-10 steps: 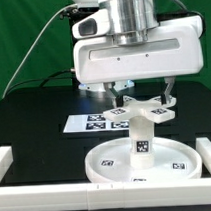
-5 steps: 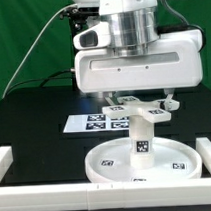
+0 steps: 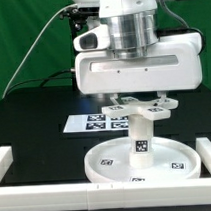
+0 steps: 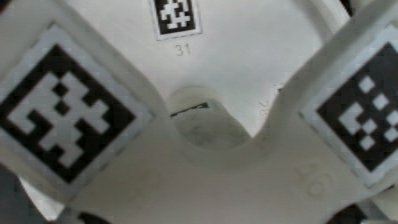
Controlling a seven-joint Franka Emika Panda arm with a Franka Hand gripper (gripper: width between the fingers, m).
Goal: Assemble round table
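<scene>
The large round rimmed disc lies flat at the front middle of the table. The short cylindrical leg stands upright on its centre, with a tag facing the camera. The small cross-shaped base sits on top of the leg. My gripper comes straight down over the base, one finger on each side, and appears shut on it. In the wrist view the base fills the frame, with its tagged arms spreading out. My fingertips are visible there at the bottom left and right.
The marker board lies flat behind the disc. White border rails stand at the exterior view's left, right and front. A green backdrop and a cable are behind the arm.
My gripper has moved down a little over the leg and closed. The disc and leg stay in place.
</scene>
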